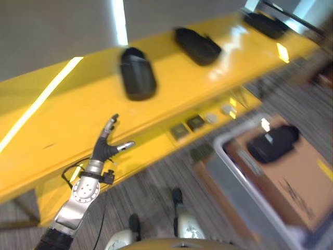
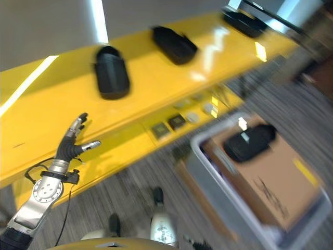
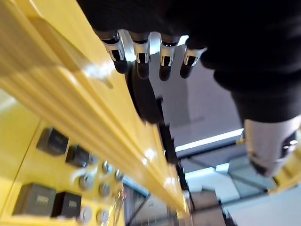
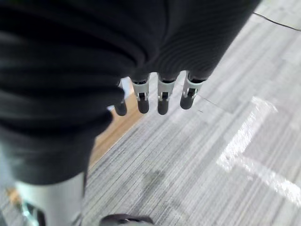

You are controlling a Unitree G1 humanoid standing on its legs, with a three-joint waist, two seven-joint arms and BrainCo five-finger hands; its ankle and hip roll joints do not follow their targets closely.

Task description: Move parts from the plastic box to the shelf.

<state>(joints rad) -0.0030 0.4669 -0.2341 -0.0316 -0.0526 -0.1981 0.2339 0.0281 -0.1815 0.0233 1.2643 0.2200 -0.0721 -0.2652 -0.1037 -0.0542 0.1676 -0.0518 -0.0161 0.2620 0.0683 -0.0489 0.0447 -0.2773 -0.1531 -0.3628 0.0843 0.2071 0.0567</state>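
Left hand (image 1: 106,147) open, empty, over yellow shelf (image 1: 62,125); right hand (image 4: 160,96) relaxed above floor

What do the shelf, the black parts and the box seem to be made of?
Shelf: probably painted metal, glossy yellow; it mirrors the ceiling lights in bright streaks.
Parts: likely moulded plastic or rubber, matt black, rounded, almost no shine; the blur leaves it open.
Box: looks like grey plastic with smooth walls; the brown carton inside looks like cardboard, flat and dull.
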